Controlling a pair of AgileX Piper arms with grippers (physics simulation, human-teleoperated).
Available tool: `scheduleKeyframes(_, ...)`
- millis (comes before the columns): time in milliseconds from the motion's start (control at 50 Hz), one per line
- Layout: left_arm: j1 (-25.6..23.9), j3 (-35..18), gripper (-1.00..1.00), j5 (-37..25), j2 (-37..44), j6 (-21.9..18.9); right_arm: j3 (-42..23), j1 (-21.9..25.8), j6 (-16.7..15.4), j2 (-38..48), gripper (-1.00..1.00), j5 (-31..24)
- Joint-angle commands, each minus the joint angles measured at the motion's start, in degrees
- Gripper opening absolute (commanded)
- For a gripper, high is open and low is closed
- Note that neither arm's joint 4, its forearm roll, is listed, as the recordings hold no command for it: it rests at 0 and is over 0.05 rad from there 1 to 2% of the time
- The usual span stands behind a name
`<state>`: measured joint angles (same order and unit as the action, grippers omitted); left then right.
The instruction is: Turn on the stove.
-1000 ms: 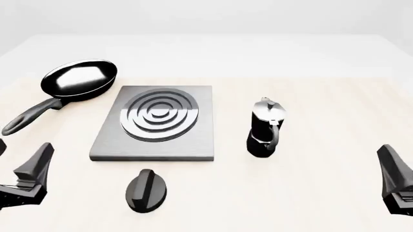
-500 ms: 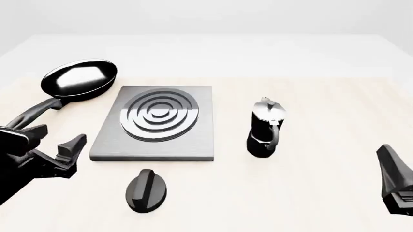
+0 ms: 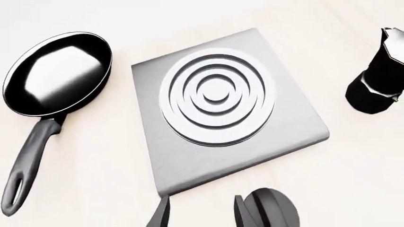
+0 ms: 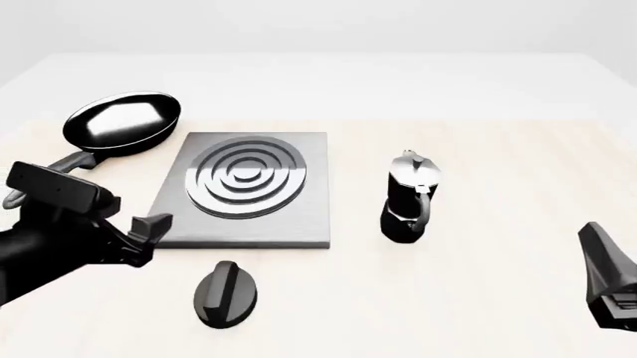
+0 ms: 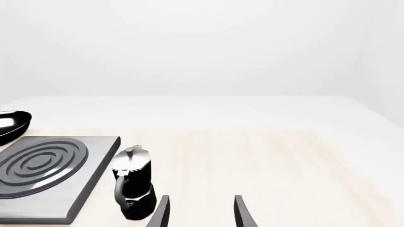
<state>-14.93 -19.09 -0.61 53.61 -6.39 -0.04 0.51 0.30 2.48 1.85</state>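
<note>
The stove [image 4: 244, 188] is a flat grey slab with a burner of silver rings, lying left of centre. Its separate black ridged knob [image 4: 225, 293] lies on the table just in front of the slab. My left gripper [image 4: 139, 233] hovers open by the stove's front left corner, left of the knob and apart from it. In the left wrist view the stove [image 3: 221, 101] fills the middle, and the knob [image 3: 273, 210] lies just beside one finger of the empty left gripper [image 3: 202, 217]. My right gripper [image 4: 609, 280] stays at the far right edge; the right wrist view shows this gripper [image 5: 200, 215] open and empty.
A black frying pan [image 4: 121, 123] lies behind and left of the stove, its handle pointing toward my left arm. A black-and-silver moka pot [image 4: 408, 200] stands upright to the right of the stove, between it and my right gripper.
My left arm has swung in from the left edge toward the stove's front left corner, closer to the knob. The right arm, knob, pan and pot have not moved.
</note>
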Motion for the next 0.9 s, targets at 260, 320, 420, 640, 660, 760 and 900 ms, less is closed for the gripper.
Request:
scheduleKeyframes(260, -5.87, -1.75, 1.00, -4.87, 3.29, 2.65, 0.00, 0.23, 0.27, 1.11, 1.00, 1.01)
scheduleKeyframes(320, -6.98, -1.92, 1.00, -5.42, 3.41, 2.98, 0.00, 0.25, 0.33, 1.12, 1.00, 1.03)
scheduleKeyframes(420, -7.98, -1.88, 1.00, -5.40, 4.14, 3.48, 0.00, 0.34, 0.43, 1.11, 1.00, 0.99)
scheduleKeyframes(640, -9.75, -1.76, 1.00, -4.54, 5.92, 4.02, 0.00, 0.40, 0.58, 1.12, 1.00, 1.06)
scheduleKeyframes(660, -10.29, -1.81, 1.00, -4.51, 6.24, 4.31, 0.00, 0.43, 0.61, 1.19, 1.00, 1.12)
scheduleKeyframes(760, -11.36, -2.00, 1.00, -4.64, 6.38, 4.78, 0.01, 0.52, 0.80, 0.93, 1.00, 0.86)
scheduleKeyframes(900, -13.06, -2.11, 1.00, -3.92, 7.30, 5.62, 0.03, 0.64, 1.10, 0.59, 1.00, 0.51)
